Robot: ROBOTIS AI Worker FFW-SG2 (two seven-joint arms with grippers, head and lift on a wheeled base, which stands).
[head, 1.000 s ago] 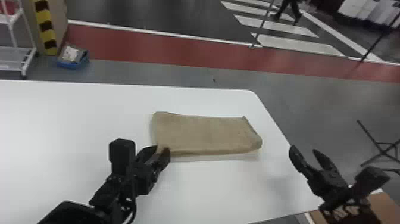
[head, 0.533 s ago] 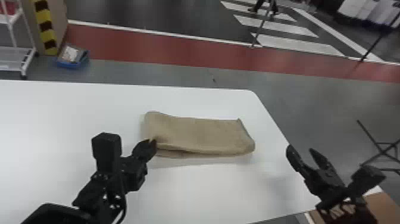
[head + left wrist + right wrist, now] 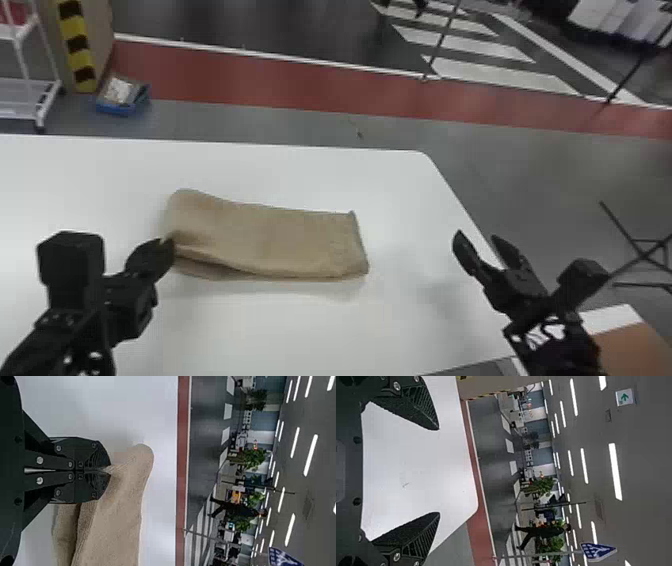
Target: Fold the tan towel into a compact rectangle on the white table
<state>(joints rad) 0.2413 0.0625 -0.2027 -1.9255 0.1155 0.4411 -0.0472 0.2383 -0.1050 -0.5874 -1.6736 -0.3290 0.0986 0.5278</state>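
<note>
Left hand [image 3: 169, 245] is closed down narrow, pinching the tan towel [image 3: 280, 240] at its left end, near side. Left wrist view agrees: at the left hand [image 3: 110, 470], finger pads meet along their length, and a peak of cloth runs into the tips. Towel lies on the white counter [image 3: 300, 335], between the two hands and much nearer the left one. It's folded into a long strip, long sides running roughly left to right, longer than it is deep. Near side shows stacked layers; they gap open toward the left end and close up toward the right. Far left corner is rounded, right end has a fairly straight short edge. Upper face is mostly smooth, slight sag by the pinch. Right hand [image 3: 476, 237] is at the counter's right edge, well apart from the towel, fingers spread wide. Right wrist view has white counter surface between the right hand's [image 3: 440, 471] two fingers. Beyond the counter, a blue tray [image 3: 122, 105] sits on the floor near a white rack [image 3: 42, 100], far left.
</note>
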